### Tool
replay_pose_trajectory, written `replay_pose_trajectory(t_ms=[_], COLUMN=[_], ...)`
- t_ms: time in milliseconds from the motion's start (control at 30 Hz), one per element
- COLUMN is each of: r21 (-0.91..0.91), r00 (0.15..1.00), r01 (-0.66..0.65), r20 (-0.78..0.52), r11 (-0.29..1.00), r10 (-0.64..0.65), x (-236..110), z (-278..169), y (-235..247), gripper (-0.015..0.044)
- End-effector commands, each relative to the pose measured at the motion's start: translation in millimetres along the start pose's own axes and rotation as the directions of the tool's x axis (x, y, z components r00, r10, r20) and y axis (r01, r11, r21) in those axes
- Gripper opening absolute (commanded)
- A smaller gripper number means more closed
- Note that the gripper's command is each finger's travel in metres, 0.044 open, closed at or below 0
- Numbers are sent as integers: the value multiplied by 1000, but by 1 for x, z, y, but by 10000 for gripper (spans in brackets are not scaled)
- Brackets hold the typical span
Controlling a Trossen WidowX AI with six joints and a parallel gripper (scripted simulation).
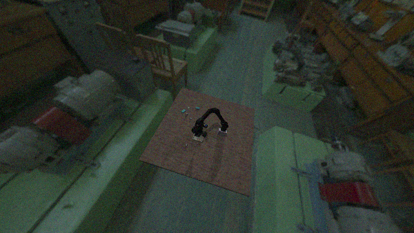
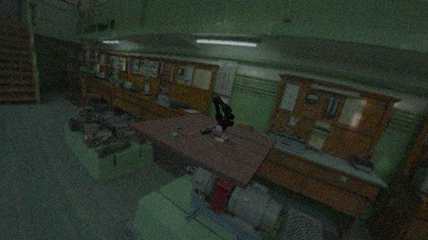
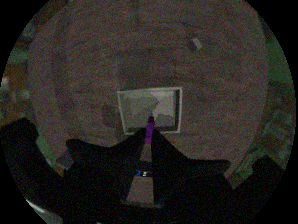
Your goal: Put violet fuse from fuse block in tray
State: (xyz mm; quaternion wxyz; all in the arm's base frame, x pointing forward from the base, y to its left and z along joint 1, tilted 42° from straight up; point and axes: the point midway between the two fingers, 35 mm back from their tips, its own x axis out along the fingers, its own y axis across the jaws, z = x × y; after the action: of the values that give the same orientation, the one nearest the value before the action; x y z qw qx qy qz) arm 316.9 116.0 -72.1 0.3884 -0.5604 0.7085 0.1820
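Note:
My gripper [image 3: 149, 131] [image 2: 223, 130] is shut on the violet fuse [image 3: 150, 130], which sticks out beyond the fingertips. In the wrist view the fuse's free end overlaps the inside of the pale tray [image 3: 150, 89] [image 2: 221, 138] near its near rim; its height above the tray floor is hard to tell. In the top view the gripper's dark body is over the tray [image 1: 197, 138]. The fuse block [image 2: 205, 131] stands apart beside the tray; a blue and a white fuse on it show between the fingers in the wrist view [image 3: 144, 173]. The rest of the block is hidden there.
A small grey block [image 3: 195, 44] [image 1: 186, 145] lies on the brown table [image 1: 228, 165] beyond the tray. Teal pieces [image 1: 183, 111] [image 2: 175, 134] and a few small grey bits lie on the fuse block's side. The arm's pale base plate [image 1: 222, 131] is off to the other side.

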Motion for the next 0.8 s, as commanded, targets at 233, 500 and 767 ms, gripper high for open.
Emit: replay_pose_trajectory(t_ms=[233, 500, 767], r21=[12, 12, 12], r00=[1000, 1000, 1000], r01=[-7, -7, -7], r20=[-1, -2, -2], r11=[1000, 1000, 1000], r10=[7, 7, 7], x=[14, 27, 40], z=[2, 2, 2], y=[0, 0, 0], gripper=[0, 0, 0])
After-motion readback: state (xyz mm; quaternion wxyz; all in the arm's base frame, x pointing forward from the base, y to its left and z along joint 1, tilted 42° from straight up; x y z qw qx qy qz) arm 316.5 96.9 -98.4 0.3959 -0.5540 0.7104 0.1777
